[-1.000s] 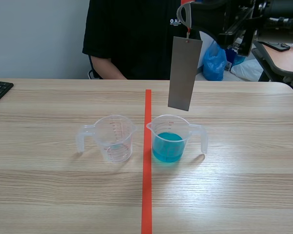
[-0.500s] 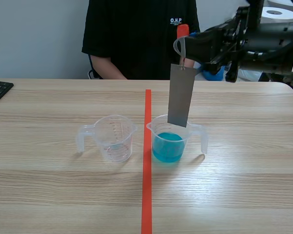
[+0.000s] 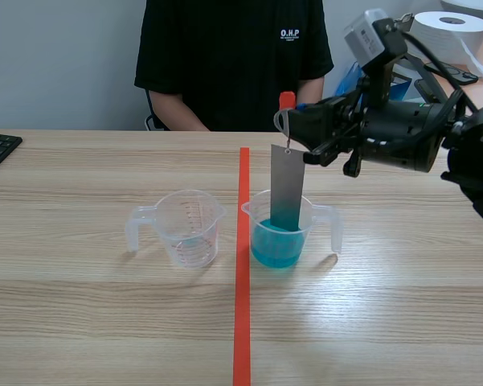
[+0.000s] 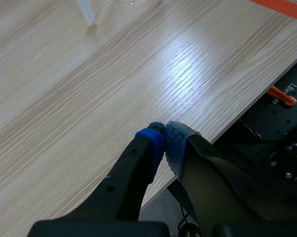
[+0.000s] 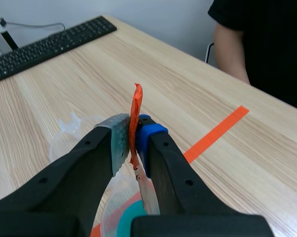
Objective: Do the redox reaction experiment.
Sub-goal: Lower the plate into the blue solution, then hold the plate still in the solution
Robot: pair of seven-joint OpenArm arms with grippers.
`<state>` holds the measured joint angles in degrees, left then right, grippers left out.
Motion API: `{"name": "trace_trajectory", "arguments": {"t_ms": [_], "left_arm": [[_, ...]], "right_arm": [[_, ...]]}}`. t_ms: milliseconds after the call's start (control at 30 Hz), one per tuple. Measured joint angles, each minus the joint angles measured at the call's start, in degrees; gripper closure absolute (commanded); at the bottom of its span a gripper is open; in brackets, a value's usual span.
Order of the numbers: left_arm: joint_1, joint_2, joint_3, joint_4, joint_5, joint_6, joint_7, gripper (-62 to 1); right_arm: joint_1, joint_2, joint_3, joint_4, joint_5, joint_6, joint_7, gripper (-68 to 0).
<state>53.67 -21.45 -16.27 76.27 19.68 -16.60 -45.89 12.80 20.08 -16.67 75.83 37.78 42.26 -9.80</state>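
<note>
Right gripper [image 5: 132,140]: clamped on orange tab [image 5: 137,98]. Metal strip [image 3: 285,189] hangs beneath it, its end apparently dipped in the cup of blue liquid [image 3: 277,241]; soaking and withdrawal remain. Left gripper [image 4: 164,136]: closed, empty.

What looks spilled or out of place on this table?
Nothing stands out. The clear cup and the cup of blue liquid stand upright, the table shows no spill, and the metal strip hangs from the right gripper into that cup.

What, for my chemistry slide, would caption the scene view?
Right gripper hangs a grey metal strip into the cup of blue liquid; a clear cup stands beside.
</note>
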Motion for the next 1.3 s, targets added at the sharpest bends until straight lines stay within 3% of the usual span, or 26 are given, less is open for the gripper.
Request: {"name": "trace_trajectory", "arguments": {"t_ms": [300, 1300], "left_arm": [[0.00, 0.00, 0.00, 0.00, -0.02, 0.00, 0.00, -3.9], [0.00, 0.00, 0.00, 0.00, -0.15, -0.57, -4.11, -3.9]], "right_arm": [[0.02, -0.59, -1.05, -5.18, -6.64, 0.00, 7.65, -1.5], [0.04, -0.70, -1.05, -5.18, -7.80, 0.00, 7.87, -1.5]]}}
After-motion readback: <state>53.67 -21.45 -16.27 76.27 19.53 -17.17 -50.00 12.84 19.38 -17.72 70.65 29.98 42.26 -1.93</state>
